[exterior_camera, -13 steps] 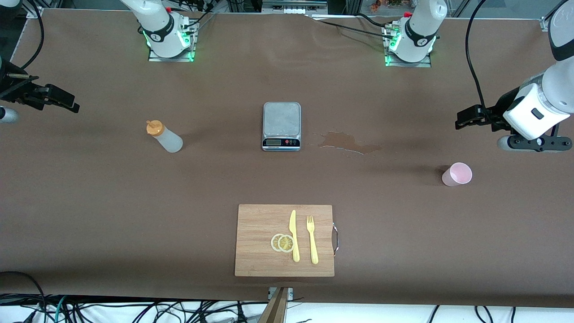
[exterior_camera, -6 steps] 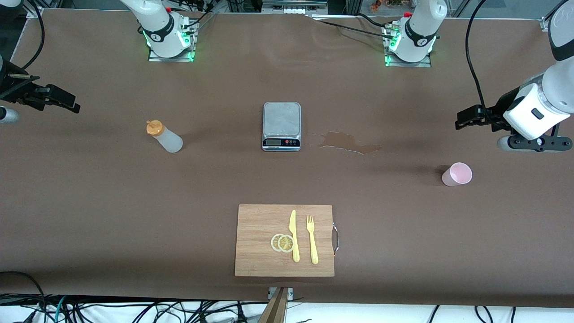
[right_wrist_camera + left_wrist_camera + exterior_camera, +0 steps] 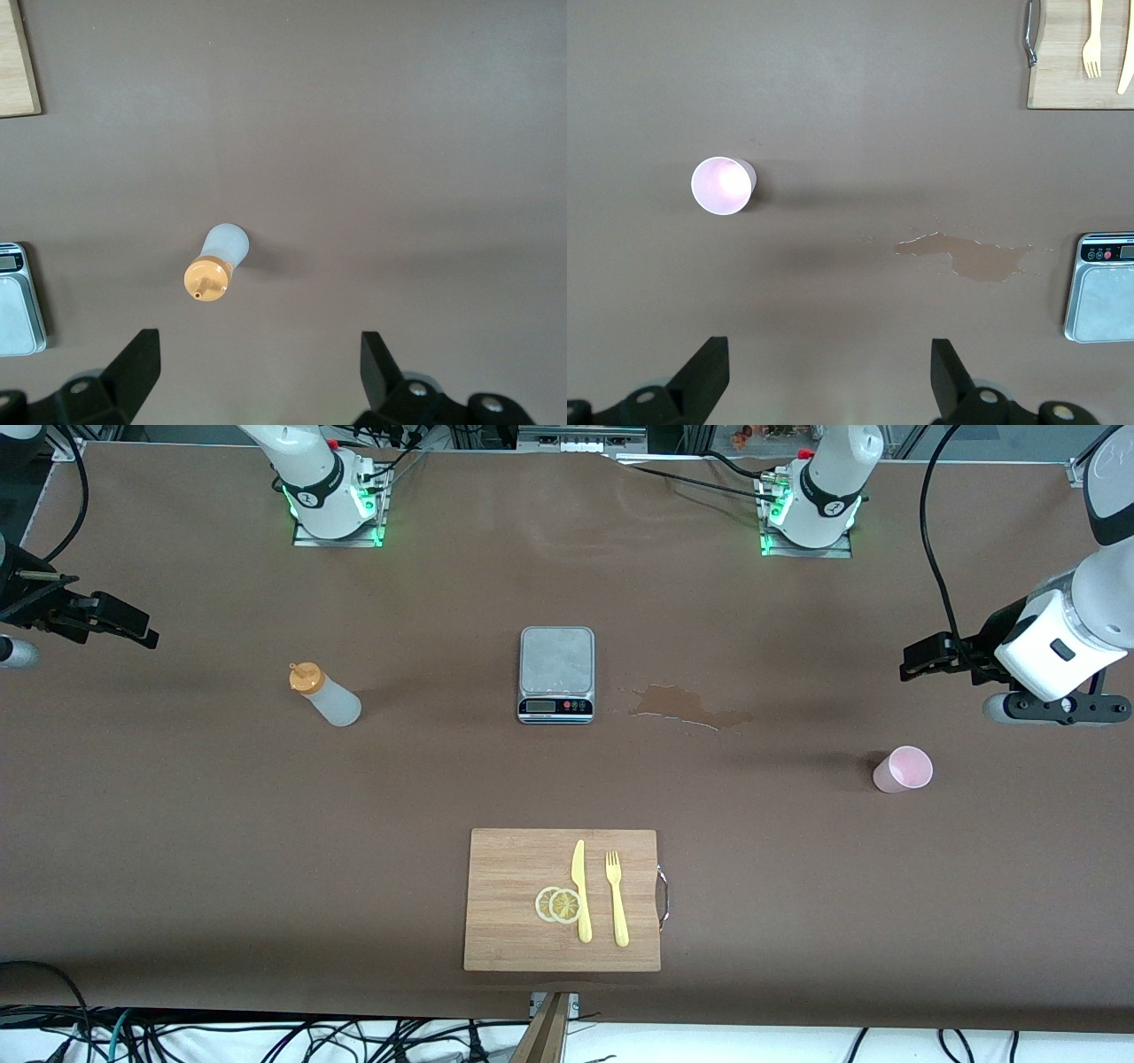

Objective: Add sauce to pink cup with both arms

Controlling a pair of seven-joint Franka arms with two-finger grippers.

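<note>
Brown table shows nothing moved over the last second: sauce bottle and pink cup stand untouched, left claw and right claw hang wide, so work hasn't begun.

Pink cup, orange-capped whitish sauce, brown table.

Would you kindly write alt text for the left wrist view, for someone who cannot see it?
The open left gripper hangs above the brown table, with the upright pink cup standing apart from it. A brownish stain lies right of the middle; a scale and a cutting board with a fork sit at the edges.
</note>
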